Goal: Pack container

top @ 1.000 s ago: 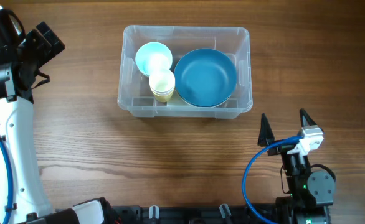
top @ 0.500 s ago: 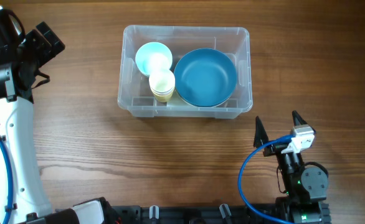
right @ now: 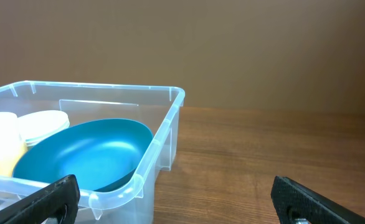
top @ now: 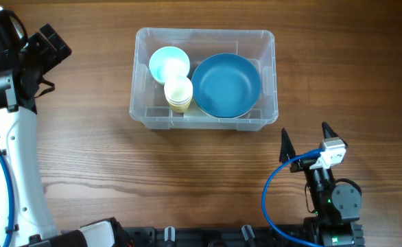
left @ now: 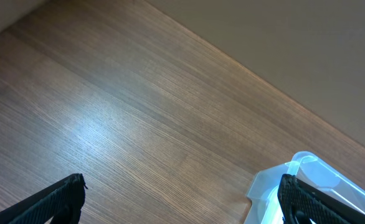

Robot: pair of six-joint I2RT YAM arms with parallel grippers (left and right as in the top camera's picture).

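Your container (top: pixel 205 31) sits toward the back middle of the wooden table (top: pixel 105 165). It's got a big blue bowl (top: pixel 226 85) filling its right side, a pale blue bowl (top: pixel 169 63) at back left, and what looks like a stack of yellowish cups (top: pixel 179 92) just in front of that one. Your right gripper (top: pixel 304 130) hangs near the container's front right corner, not touching it, fingers spread wide. Your left gripper (left: pixel 182 196) is off to the left, well apart from the container, jaws wide apart too
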